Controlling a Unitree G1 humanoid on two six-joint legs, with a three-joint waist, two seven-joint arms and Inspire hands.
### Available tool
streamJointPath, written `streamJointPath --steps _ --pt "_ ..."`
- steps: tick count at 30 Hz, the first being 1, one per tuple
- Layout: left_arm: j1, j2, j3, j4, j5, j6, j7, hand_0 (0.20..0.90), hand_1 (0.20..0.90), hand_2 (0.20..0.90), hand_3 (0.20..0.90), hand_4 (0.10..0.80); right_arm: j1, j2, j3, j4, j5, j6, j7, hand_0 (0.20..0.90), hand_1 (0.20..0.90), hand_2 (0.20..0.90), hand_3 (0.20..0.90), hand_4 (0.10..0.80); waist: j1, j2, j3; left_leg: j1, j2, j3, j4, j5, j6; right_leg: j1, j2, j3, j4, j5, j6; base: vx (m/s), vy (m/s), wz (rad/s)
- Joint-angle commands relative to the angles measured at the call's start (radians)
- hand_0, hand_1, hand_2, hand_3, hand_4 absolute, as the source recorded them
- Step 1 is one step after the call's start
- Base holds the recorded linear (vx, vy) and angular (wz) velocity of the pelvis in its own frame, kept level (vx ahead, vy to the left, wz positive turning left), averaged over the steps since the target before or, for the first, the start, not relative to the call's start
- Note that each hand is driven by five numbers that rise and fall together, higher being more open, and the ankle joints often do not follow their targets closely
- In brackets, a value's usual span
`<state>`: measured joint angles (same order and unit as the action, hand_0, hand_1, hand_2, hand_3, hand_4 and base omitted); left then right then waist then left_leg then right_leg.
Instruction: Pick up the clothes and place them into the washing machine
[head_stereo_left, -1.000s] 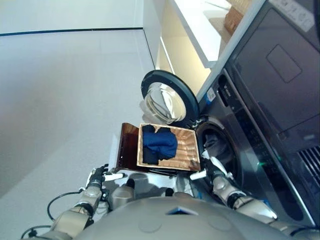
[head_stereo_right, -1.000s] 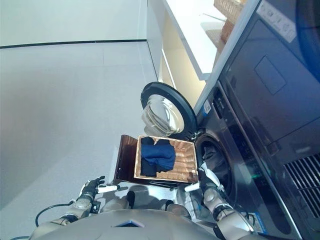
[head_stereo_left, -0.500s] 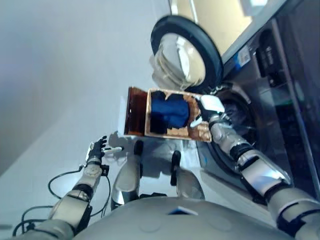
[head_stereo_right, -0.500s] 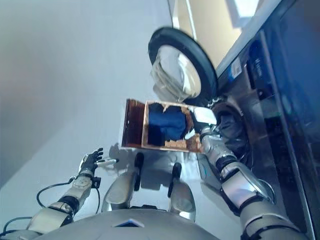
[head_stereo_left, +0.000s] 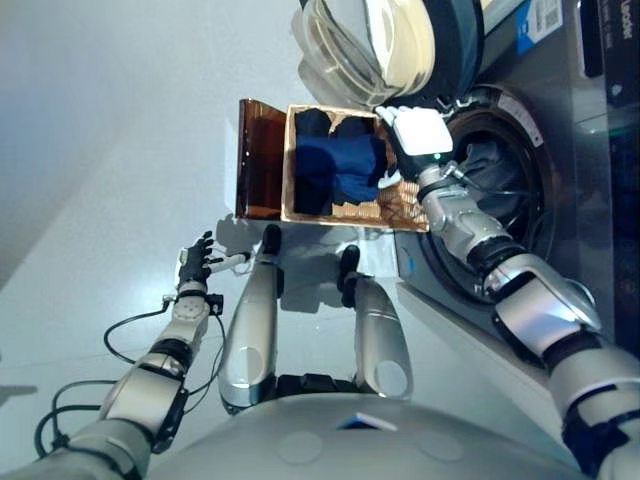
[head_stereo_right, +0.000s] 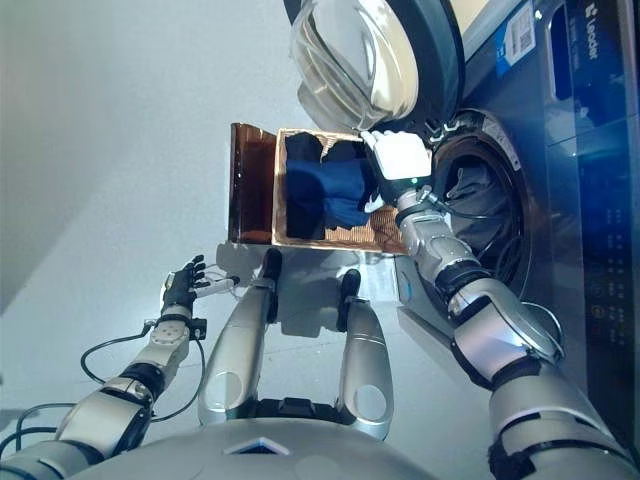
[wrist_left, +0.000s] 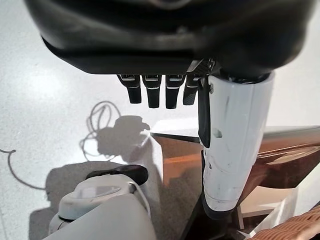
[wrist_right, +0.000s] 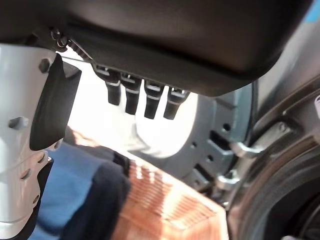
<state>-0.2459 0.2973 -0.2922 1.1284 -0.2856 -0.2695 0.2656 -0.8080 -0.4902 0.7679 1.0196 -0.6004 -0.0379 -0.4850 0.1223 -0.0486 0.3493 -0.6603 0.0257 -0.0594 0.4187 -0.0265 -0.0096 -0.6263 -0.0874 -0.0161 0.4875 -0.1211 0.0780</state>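
Observation:
Blue and dark clothes (head_stereo_left: 335, 165) lie in a wicker basket (head_stereo_left: 405, 212) on a small brown stand before the washing machine. The machine's drum opening (head_stereo_left: 505, 175) holds grey laundry, and its round door (head_stereo_left: 400, 40) stands swung open beyond the basket. My right hand (head_stereo_left: 415, 130) hovers open over the basket's side nearest the drum, just beside the blue cloth (wrist_right: 70, 185) and holding nothing. My left hand (head_stereo_left: 195, 265) hangs open over the floor at the lower left, far from the basket.
The stand's brown wood shows at the basket's left side. The washer's dark front (head_stereo_right: 590, 200) fills the right. Pale floor (head_stereo_left: 100, 150) stretches to the left.
The camera has tilted down and nearer. My right hand has moved from the basket's near corner to over its right side by the blue clothes. The left hand stays low.

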Motion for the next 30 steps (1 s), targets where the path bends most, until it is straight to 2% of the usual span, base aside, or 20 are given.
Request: streamJointPath --steps 1,7,18,30 --pt "0.016 0.019 -0.026 -0.030 -0.033 -0.056 0.044 0.900 0.900 0.900 0.900 0.800 -0.082 -0.034 0.013 -0.011 0.014 -0.001 -0.091 0.900 0.900 0.900 0.900 0.800 0.011 0.003 -0.094 -0.030 -0.005 0.000 0.051 -0.063 -0.042 -0.008 0.006 -0.016 -0.084 0.091 -0.011 0.033 -0.002 0.06" --pt "0.006 0.020 -0.030 -0.038 -0.040 -0.061 0.050 0.900 0.900 0.900 0.900 0.800 -0.096 0.007 0.017 0.019 0.039 -0.007 -0.101 0.900 0.900 0.900 0.900 0.800 0.022 0.002 -0.085 -0.034 -0.022 -0.012 0.047 -0.064 -0.036 0.000 0.005 -0.029 -0.087 0.083 -0.016 0.035 -0.004 0.10" --pt "-0.004 0.024 -0.030 -0.024 -0.026 -0.066 0.060 0.900 0.900 0.900 0.900 0.800 -0.097 0.069 0.016 0.020 0.060 -0.018 -0.107 0.900 0.900 0.900 0.900 0.800 0.035 -0.003 -0.075 -0.028 -0.034 -0.031 0.027 -0.060 -0.031 0.016 0.000 -0.050 -0.100 0.081 -0.017 0.017 -0.005 0.05" --pt "-0.005 0.029 -0.036 -0.039 -0.026 -0.071 0.064 0.900 0.900 0.900 0.900 0.800 -0.113 0.074 0.018 0.054 0.073 -0.016 -0.114 0.900 0.900 0.900 0.900 0.800 0.048 0.014 -0.047 -0.037 -0.043 -0.039 0.020 -0.049 -0.031 0.013 -0.005 -0.061 -0.098 0.078 -0.020 -0.001 -0.001 0.05"
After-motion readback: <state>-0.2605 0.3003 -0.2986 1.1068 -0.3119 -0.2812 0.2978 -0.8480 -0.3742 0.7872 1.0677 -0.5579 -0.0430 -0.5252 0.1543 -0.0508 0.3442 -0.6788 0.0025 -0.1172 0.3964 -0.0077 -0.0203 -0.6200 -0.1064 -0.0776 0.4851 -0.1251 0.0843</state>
